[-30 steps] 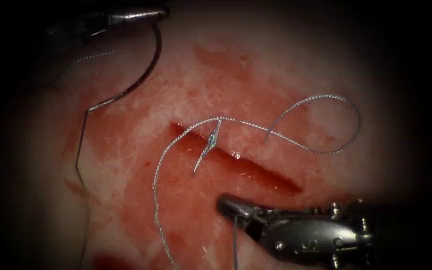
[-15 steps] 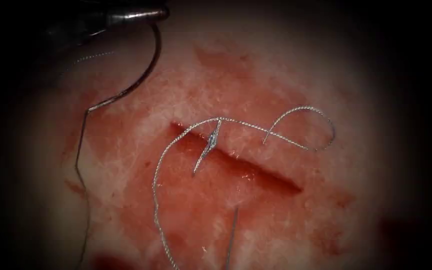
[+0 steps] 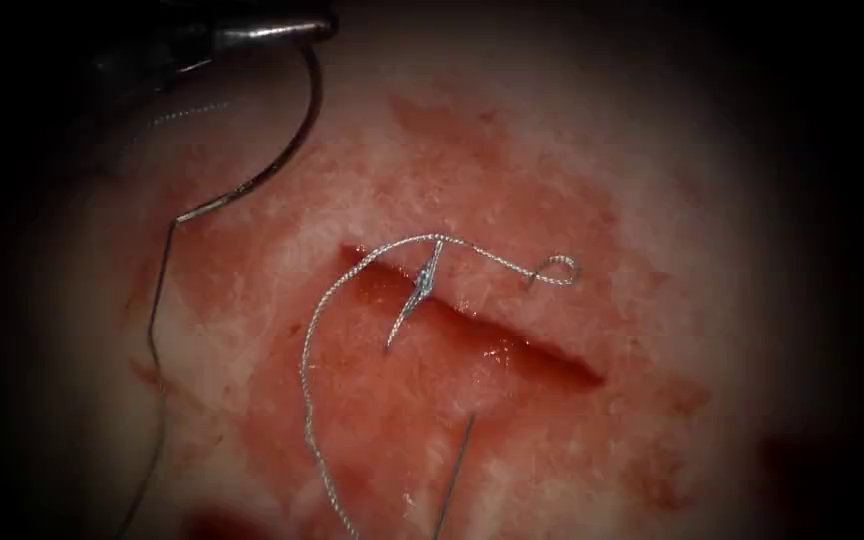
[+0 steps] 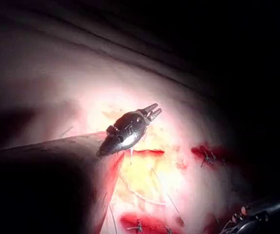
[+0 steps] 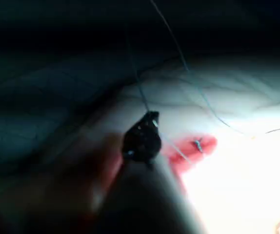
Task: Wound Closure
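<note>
My left tool is at the upper left, well to the left of the cut, its jaws shut on the curved needle at one end. The needle hangs free above the tissue. Dark thread trails down from its other end. A knot sits across the cut near its left end. From it, braided thread arcs left and down, and a small loop lies to the right. In the right wrist view, thread strands run past my right tool. The left tool hovers over lit tissue.
Red fluid stains the tissue around and below the cut. A thin thread end rises from the bottom edge. Other stitched cuts lie farther off in the left wrist view.
The right tool has left the endoscope view. The wide thread loop right of the cut has shrunk to a small curl. The left tool and needle have not moved.
</note>
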